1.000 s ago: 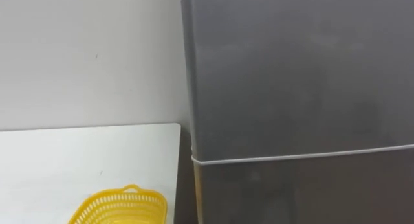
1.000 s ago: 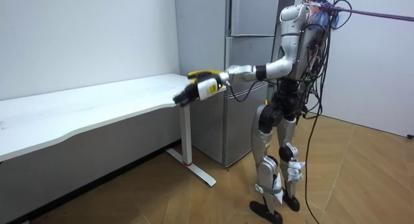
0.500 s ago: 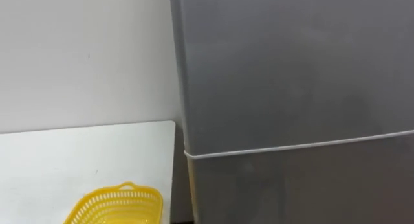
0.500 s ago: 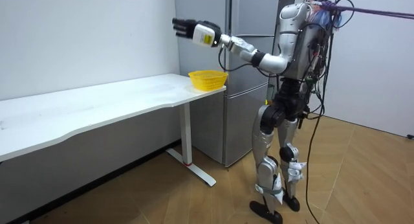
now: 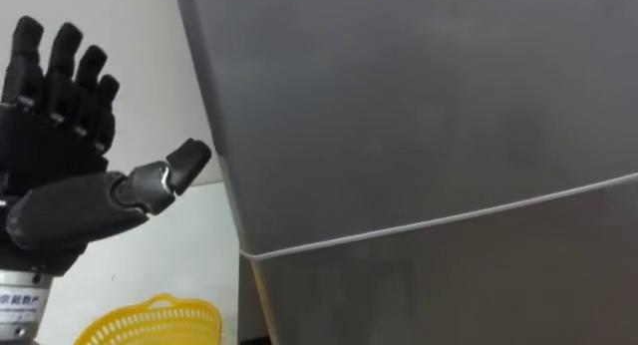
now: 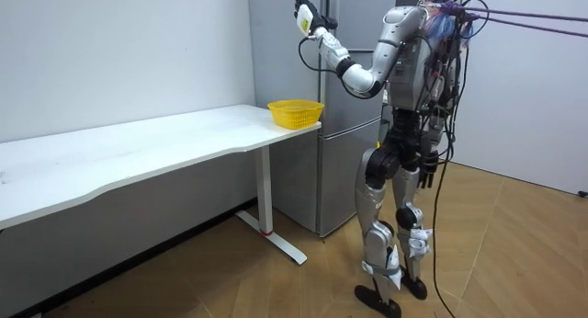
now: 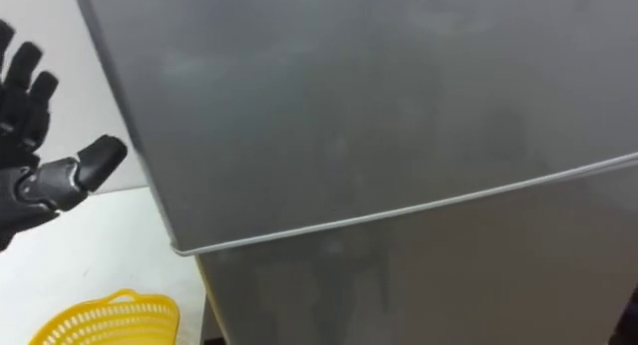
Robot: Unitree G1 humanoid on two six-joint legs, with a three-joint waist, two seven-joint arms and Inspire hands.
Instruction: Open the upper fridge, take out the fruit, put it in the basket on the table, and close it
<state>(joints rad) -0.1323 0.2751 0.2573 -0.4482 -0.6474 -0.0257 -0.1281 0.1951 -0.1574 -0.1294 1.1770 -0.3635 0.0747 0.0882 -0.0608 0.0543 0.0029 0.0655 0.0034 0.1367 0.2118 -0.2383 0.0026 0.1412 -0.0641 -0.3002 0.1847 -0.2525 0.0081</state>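
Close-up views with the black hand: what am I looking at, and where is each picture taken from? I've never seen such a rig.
This is a two-legged humanoid robot. The two close-ups come from the paired cameras in its head. The wide picture comes from a camera standing in the room. The black thing is the robot's own left hand, held up with fingers straight and holding nothing, beside the grey fridge. Both fridge doors are shut. A yellow basket sits at the end of the white table, next to the fridge.

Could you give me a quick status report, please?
Left hand open, raised beside upper fridge door. Right hand hanging at side. Door shut. Yellow basket on table, not obstructing.
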